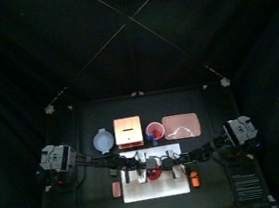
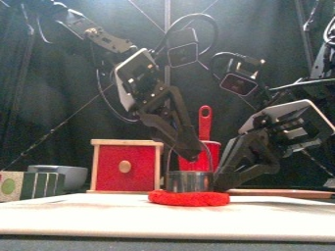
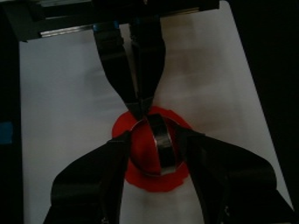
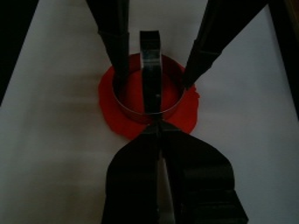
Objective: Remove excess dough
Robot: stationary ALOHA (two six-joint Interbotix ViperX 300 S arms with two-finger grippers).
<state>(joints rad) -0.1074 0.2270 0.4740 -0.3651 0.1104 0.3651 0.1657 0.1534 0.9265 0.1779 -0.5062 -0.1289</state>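
Dough (image 2: 189,199), red and pressed flat, lies on the white mat (image 2: 78,211) on the table, roughly midway between the mat's left and right edges and between its front and back edges. A metal ring cutter (image 2: 190,180) stands upright in the dough's middle, so the excess dough shows as a red rim all around the ring's outside.

The left gripper (image 3: 149,136) reaches down from the left with its jaws spread wide, one on each side of the ring; it appears to steady the cutter, though contact cannot be confirmed. The right gripper (image 4: 156,122) comes in from the right, its jaws nearly closed to a narrow point at the red rim on its own side, just outside the ring wall. Whether it has actually pinched dough cannot be told.

Judgement: the coming move turns on this rim. The excess lies outward from the ring toward the right arm, which is the nearer one for peeling, with the rim curving around the ring rather than having a straight long axis.

A red box (image 2: 125,165) stands behind, a little left of the table's centre.
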